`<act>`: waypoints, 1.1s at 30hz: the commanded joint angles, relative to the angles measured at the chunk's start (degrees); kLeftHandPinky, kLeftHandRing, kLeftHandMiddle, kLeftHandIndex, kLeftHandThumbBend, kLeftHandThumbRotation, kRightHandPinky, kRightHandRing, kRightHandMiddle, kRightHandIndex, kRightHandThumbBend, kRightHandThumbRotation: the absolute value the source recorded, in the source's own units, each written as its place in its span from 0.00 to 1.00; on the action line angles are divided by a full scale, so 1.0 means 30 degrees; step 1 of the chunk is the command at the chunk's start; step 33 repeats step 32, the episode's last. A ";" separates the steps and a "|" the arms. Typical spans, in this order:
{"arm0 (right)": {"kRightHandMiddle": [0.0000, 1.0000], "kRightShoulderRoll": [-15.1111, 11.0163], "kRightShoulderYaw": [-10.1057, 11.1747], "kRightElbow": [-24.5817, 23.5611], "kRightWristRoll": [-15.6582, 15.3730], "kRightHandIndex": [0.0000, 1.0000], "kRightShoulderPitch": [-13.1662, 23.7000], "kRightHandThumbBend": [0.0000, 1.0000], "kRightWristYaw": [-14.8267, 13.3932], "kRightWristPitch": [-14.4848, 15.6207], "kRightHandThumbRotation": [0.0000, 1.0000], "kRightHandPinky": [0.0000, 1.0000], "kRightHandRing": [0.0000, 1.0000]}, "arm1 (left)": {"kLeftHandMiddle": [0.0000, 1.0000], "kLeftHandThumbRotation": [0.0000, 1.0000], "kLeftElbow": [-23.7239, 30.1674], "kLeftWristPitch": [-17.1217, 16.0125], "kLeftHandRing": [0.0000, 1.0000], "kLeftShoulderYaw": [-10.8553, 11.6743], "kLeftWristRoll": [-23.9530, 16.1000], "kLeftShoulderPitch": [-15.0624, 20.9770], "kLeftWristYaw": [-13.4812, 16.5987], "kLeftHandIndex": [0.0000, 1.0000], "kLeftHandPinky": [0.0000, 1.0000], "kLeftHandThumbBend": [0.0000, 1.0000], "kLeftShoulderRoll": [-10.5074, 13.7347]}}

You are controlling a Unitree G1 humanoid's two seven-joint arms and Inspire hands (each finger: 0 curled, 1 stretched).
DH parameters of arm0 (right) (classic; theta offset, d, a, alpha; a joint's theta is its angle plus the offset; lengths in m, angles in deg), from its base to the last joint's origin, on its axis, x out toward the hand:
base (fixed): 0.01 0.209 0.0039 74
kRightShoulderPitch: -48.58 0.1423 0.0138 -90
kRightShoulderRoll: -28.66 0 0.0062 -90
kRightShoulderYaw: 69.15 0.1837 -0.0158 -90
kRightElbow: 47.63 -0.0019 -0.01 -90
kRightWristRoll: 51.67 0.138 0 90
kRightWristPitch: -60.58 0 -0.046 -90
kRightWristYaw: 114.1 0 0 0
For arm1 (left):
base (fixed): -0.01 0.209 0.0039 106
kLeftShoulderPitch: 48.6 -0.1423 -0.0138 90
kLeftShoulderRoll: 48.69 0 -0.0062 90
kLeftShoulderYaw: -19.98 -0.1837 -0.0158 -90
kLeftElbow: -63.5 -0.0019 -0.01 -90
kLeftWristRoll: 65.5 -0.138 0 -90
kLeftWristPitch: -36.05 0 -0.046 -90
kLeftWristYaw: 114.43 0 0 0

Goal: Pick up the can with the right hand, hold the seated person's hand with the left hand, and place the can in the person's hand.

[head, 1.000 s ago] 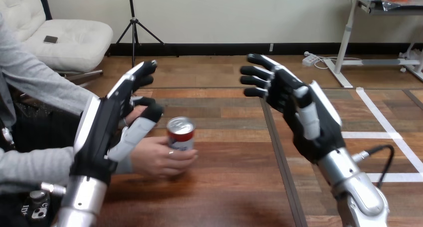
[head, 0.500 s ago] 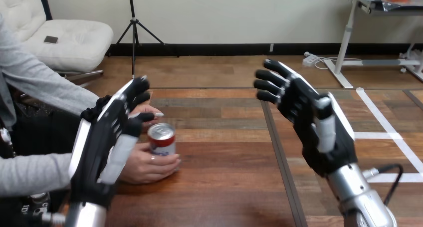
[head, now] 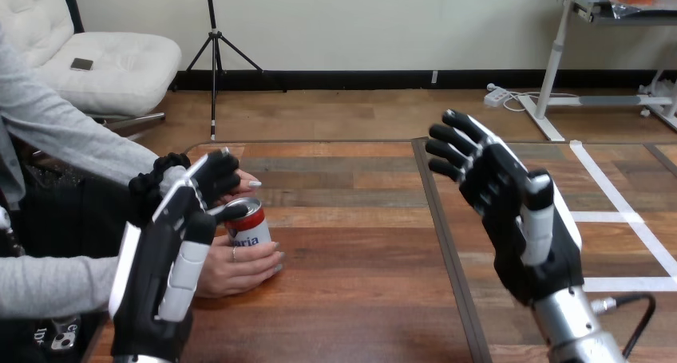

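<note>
Nearest, at the view's left, the left hand (head: 164, 259) stands upright with its thumb side to the camera. Its fingers (head: 214, 174) are straight and close together, curled round nothing. It overlaps the person's hands in the view, and whether it touches them cannot be told. At the right, the right hand (head: 515, 215) is raised over the table (head: 359, 299), its fingers (head: 457, 144) spread apart and holding nothing, well apart from the can (head: 247, 226).

The can stands upright near the table's left edge, just beyond the left hand's thumb. The person's near hand (head: 239, 269) wraps its base and the person's far hand (head: 244, 182) lies just behind it. A broad stretch of wood separates the can from the right hand, crossed by a dark seam (head: 441, 235) running to the far edge. The can's label is red over white, its dark lettering partly hidden.
</note>
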 commanded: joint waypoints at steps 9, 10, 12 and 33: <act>0.87 0.0795 0.0025 -0.1280 0.0547 0.87 -0.0458 1.00 0.0001 -0.0055 1.00 0.84 0.85 | 0.84 0.91 0.0808 -0.0468 0.83 0.0726 0.0506 0.0435 -0.0577 0.83 0.71 0.73 -0.0251; 0.87 0.0860 -0.0006 -0.1402 0.0574 0.87 -0.0591 1.00 -0.0047 0.0034 1.00 0.84 0.85 | 0.84 0.90 0.0772 -0.0491 0.83 0.0755 0.0507 0.0446 -0.0616 0.83 0.71 0.73 -0.0264; 0.86 0.0930 -0.0037 -0.1555 0.0588 0.87 -0.0740 1.00 -0.0101 0.0148 1.00 0.84 0.85 | 0.84 0.90 0.0725 -0.0517 0.83 0.0818 0.0515 0.0463 -0.0703 0.83 0.71 0.73 -0.0298; 0.84 0.1308 -0.0216 -0.2225 0.0534 0.84 -0.1539 1.00 -0.0132 0.0559 1.00 0.81 0.83 | 0.83 0.86 0.0490 -0.0797 0.82 0.0965 0.0812 0.0590 -0.1151 0.83 0.70 0.69 -0.0825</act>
